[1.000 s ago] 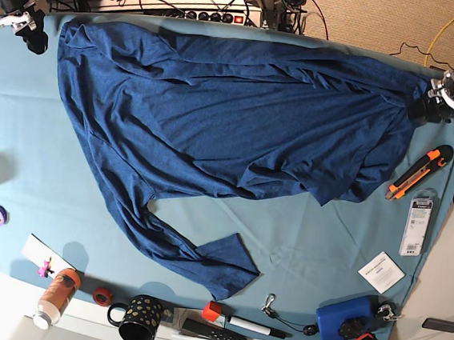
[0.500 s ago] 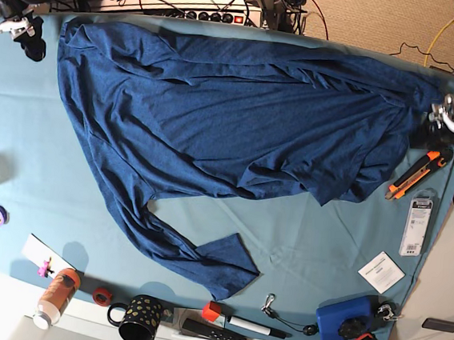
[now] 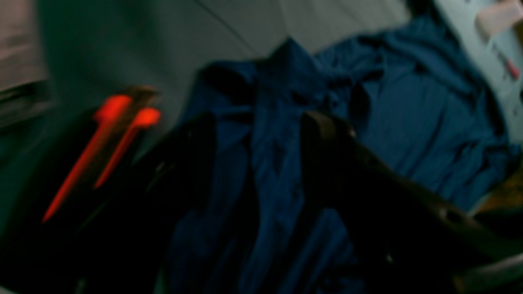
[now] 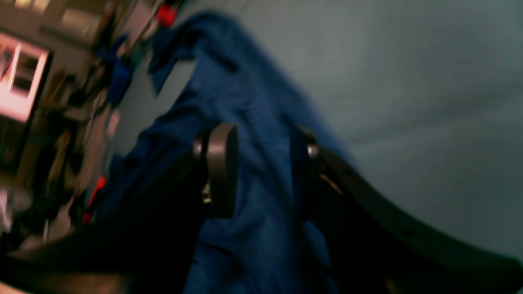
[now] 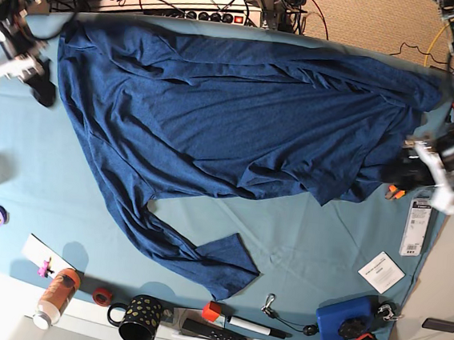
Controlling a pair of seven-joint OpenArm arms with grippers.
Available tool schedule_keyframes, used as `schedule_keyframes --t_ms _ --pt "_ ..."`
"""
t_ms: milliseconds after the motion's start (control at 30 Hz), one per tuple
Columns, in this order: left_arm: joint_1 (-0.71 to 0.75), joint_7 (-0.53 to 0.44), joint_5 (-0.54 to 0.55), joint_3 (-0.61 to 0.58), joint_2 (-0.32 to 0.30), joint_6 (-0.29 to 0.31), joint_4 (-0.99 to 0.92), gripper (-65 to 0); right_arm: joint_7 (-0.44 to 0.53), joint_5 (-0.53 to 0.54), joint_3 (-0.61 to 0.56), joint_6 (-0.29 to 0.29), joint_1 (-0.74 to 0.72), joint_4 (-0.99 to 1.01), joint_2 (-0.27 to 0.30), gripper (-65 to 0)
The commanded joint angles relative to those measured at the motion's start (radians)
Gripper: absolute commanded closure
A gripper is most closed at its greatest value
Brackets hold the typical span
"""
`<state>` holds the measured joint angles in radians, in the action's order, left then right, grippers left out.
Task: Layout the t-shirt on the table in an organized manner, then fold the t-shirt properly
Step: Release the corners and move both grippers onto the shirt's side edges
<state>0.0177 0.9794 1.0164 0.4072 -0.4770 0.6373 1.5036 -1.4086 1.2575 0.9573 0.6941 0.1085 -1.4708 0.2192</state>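
Both arms have swung toward the near side since a second ago: left end effector (image 5: 420, 168) and right end effector (image 5: 38, 87), each spread and empty, flank the t-shirt (image 5: 232, 114) rumpled across the bench (image 5: 324, 244). Still laying out; next, grasp edges. Mug (image 5: 138, 320) contents unclear.

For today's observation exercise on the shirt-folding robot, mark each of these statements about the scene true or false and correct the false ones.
1. The t-shirt lies neatly folded into a square. False: it is spread out and wrinkled, one sleeve trailing towards the near edge.
2. A black mug with dots stands near the table edge. True.
3. The right end effector has its fingers apart with shirt fabric seen between them. True.
4. The orange-capped bottle stands upright on the shirt. False: it lies on its side, off the shirt.
5. The blue box rests on the shirt. False: it sits apart, near the table corner.
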Motion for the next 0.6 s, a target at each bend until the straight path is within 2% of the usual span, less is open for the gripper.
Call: schedule_keyframes --t_ms 0,300,433,567 --pt "-0.036 -0.043 -0.013 -0.027 -0.018 -0.015 0.015 -30.7 0.018 0.027 -0.031 0.004 -0.011 -0.016 0.024 -21.9" --pt "-0.184 -0.136 -0.293 -0.238 0.072 -0.12 -0.015 -30.7 0.024 0.025 -0.286 0.004 -0.047 -0.016 0.022 -21.9" --pt "-0.224 -0.136 -0.307 -0.281 0.105 -0.124 -0.106 -30.7 0.027 0.002 -0.349 0.004 -0.048 -0.016 0.022 -21.9" --pt "-0.263 -0.151 -0.306 -0.281 0.12 -0.121 -0.233 -30.7 0.03 -0.013 -0.363 0.004 -0.048 -0.016 0.022 -21.9"
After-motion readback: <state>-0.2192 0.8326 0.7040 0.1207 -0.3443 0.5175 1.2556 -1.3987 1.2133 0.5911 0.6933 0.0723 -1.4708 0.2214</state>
